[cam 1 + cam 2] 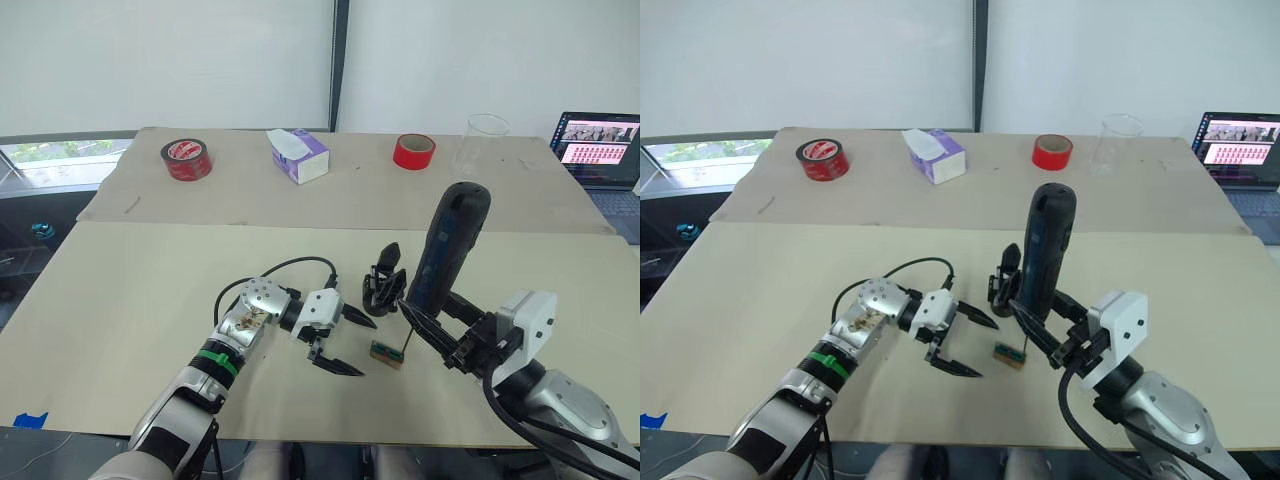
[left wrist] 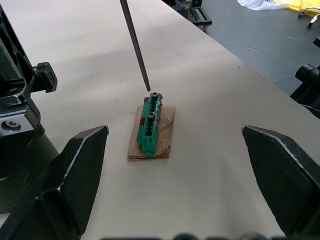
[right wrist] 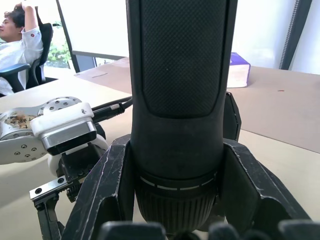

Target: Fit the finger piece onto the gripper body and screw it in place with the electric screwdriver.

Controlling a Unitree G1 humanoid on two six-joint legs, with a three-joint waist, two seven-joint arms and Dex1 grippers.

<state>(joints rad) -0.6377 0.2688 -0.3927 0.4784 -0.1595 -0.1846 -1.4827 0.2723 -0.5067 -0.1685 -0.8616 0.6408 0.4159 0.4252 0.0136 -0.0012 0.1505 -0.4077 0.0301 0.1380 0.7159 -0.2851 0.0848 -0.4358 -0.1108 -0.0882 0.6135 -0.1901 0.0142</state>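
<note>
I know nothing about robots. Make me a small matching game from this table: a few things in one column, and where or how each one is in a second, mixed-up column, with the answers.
Things
1. long black cylindrical electric screwdriver
2. small green-and-brown rectangular block
3. chunky black gripper body
4. purple and white tissue box

Places or states
A. at the far side of the table, between two red tape rolls
B. clamped in the right gripper, tilted
C. lying on the table under the screwdriver's thin bit
D. standing on the table just beyond the open left gripper

Pairs: 1-B, 2-C, 3-D, 4-A
</note>
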